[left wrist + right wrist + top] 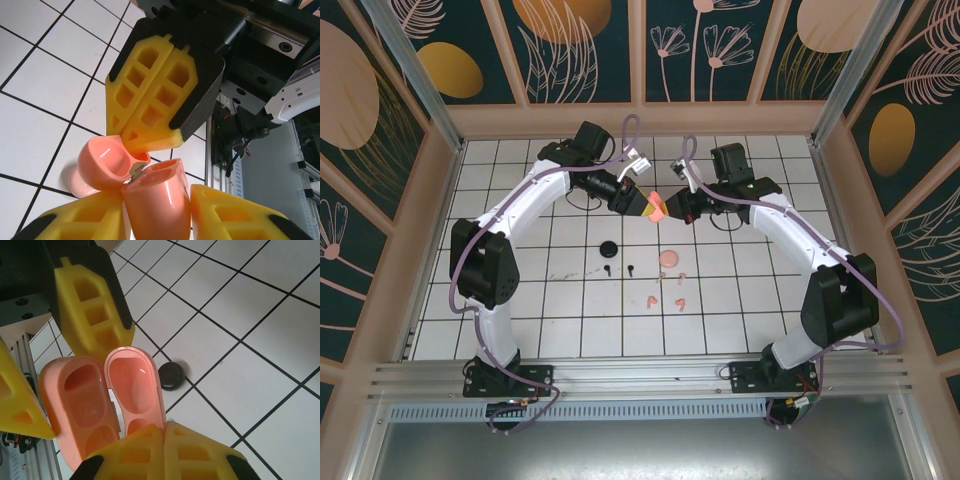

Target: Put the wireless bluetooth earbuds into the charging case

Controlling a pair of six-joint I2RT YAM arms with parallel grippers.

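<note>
White square tiles cover the tabletop (520, 300), and painted flowers and leaves are on the walls (585, 50) around it. Over the middle of the tabletop, both claws meet at a pink charging case (655, 208). The case is open and has nothing in it. Its two little holes are bare, and the lid (135, 390) is bare too. The left claw (157, 192) has one yellow finger on each side of the case's bottom half and holds it. The right claw (164, 432) has its fingers pressed together, with the tips at the rim of the lid. The earbuds all lie on the tiles, nearer the arm bases and well apart from both claws. Some pink earbuds (652, 300) lie in a small bunch, and two black earbuds (630, 268) lie just left of them. A black round thing (610, 249) and a pink round thing (667, 258) lie near them.
</note>
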